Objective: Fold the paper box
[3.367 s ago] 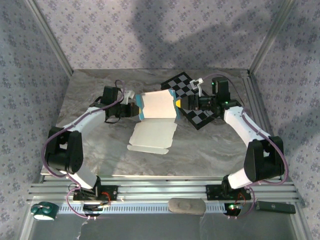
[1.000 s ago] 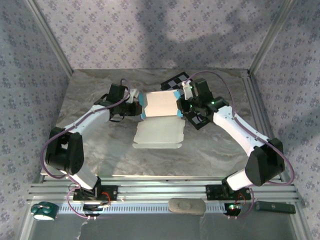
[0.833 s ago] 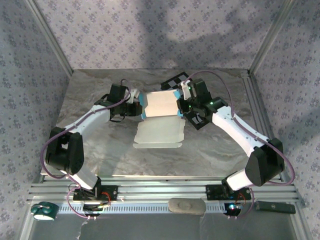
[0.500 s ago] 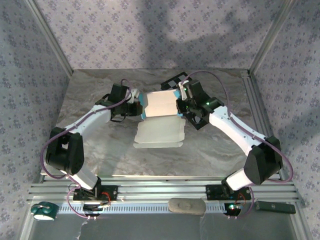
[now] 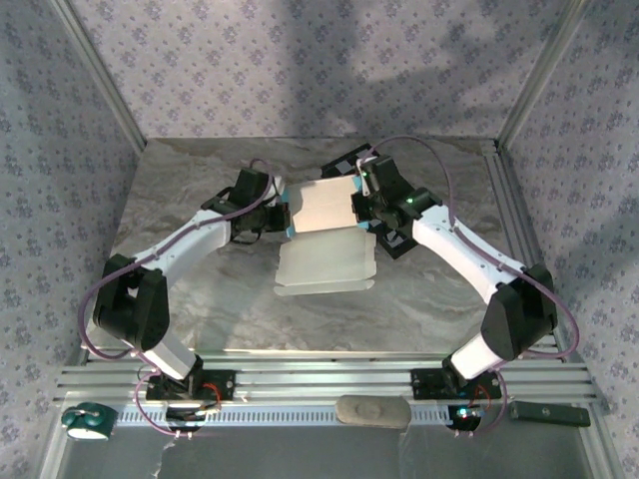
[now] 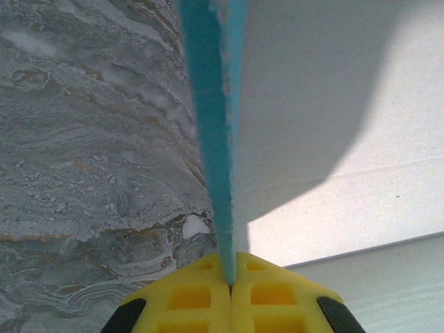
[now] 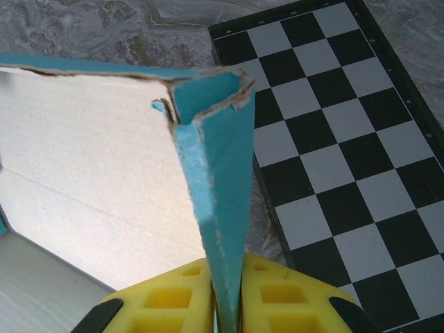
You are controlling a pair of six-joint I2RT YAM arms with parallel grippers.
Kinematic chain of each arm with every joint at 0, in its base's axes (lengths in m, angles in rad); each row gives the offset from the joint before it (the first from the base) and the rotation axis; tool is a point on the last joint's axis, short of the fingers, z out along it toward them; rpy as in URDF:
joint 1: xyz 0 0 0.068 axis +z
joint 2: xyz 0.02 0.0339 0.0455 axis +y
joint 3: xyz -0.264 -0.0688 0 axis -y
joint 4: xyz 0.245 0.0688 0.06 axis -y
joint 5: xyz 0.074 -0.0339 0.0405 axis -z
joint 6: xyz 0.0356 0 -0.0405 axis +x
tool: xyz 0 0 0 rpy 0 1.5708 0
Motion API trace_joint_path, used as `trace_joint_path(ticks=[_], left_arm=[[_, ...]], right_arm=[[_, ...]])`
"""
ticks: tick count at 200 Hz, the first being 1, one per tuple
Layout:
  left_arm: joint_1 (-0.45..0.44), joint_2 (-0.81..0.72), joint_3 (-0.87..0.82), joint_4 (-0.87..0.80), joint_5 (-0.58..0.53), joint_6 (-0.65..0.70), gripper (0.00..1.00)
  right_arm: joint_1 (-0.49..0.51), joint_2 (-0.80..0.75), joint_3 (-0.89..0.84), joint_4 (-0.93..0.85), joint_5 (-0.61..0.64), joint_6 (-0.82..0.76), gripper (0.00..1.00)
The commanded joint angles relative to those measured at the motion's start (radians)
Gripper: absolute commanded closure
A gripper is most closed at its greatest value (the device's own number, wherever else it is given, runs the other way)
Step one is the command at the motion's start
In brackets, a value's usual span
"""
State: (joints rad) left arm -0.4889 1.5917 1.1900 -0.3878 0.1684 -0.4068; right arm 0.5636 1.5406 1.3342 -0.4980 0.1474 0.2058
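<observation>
The paper box (image 5: 324, 205) is held up over the back middle of the table, white inside face upward, with its turquoise side walls raised. Its lid flap (image 5: 326, 262) hangs forward and down toward me. My left gripper (image 5: 280, 216) is shut on the box's left wall (image 6: 211, 139), which runs as a thin turquoise edge out of the yellow pads (image 6: 187, 298). My right gripper (image 5: 357, 207) is shut on the right wall (image 7: 218, 180), a turquoise folded corner rising between its yellow pads (image 7: 277, 291). White inner cardboard (image 7: 83, 159) lies to its left.
A black-and-white checkerboard (image 5: 394, 239) lies on the marble table (image 5: 200, 299) under my right arm, seen again as the checkerboard (image 7: 347, 139) close beside the box's right wall. Metal frame posts and patterned walls close the sides and back.
Both arms have carried the box a little toward the right and back. The right gripper has swung inward along the box's right wall, and the lid flap has shifted right with it.
</observation>
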Motion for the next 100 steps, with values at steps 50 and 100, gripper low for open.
trace_joint_path(ticks=[50,100], left_arm=[[-0.034,-0.003,0.049,-0.046,-0.068,-0.031,1.0],[-0.036,0.007,0.062,-0.058,-0.076,-0.05,1.0]], right_arm=[[0.009,0.033,0.068,-0.046,-0.048,0.007,0.8],[0.006,0.045,0.082,-0.062,-0.071,-0.005,0.73]])
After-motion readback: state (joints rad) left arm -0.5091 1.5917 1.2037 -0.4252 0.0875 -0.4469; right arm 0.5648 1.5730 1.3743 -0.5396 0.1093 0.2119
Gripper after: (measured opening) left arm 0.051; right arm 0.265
